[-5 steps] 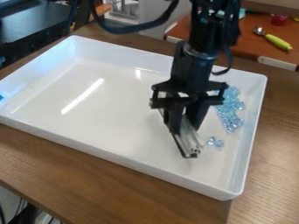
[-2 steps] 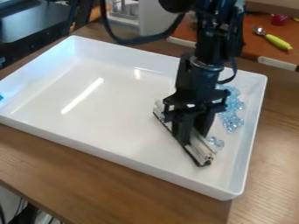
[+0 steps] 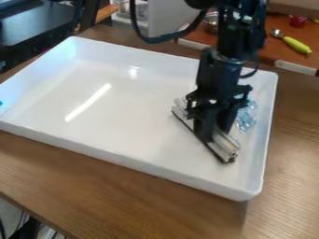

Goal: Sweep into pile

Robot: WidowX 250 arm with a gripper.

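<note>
Blue beads (image 3: 248, 117) are partly hidden by the black gripper (image 3: 214, 132) near the tray's (image 3: 124, 160) right wall. Clamped in it, a bar (image 3: 225, 146), its middle masked, is angled lengthwise toward the near right corner.

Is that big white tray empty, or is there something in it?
Not empty: clear bluish pieces lie in the white tray, toward the picture's right, and the jaws hold a long strip inside it.

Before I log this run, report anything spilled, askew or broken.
Nothing stands out: the visible blue beads lie inside the white tray, which shows no evident damage, and the gripper holds the sweeping bar low over its floor.
</note>
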